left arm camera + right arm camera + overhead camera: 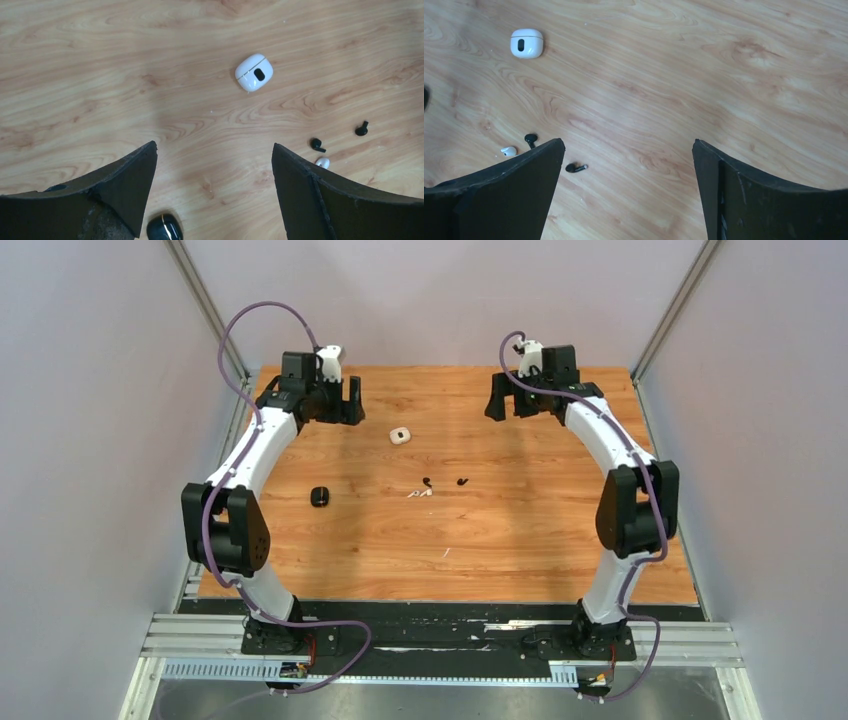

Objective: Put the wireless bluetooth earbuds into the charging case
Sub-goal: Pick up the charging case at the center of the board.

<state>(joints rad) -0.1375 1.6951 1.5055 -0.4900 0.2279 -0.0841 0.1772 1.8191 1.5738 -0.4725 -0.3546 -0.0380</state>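
Two cases and at least three buds lie loose on the counter (560,540), and I hold none of them. My left fingers (120,190) and right fingers (514,185) are spread wide and empty, hanging over the wood near the top of the overhead frame. In the left wrist view the white case (254,72) sits upper centre. It is well apart from the black case (164,227), which peeks in at the bottom edge beside one finger. At the right of that view a black bud (316,145) and a white bud (322,162) lie almost touching, the white one partly hidden by my finger, and a second black bud (361,129) lies a little up and right of them. A white speck (446,553) lower in the overhead frame is too small for me to name. The white case shows a seam and looks shut, though I cannot be sure, so I judge the lid has to be opened before anything goes in. I would pin the body with one set of fingers and lift the lid with the other. Each bud is far smaller than a finger, so I should come straight down and centred, then close slowly so it does not squirt out sideways. For the crowded pair, I would turn my wrist so the neighbour stays outside the gap. Colour should match case, with the black buds going to the black case.
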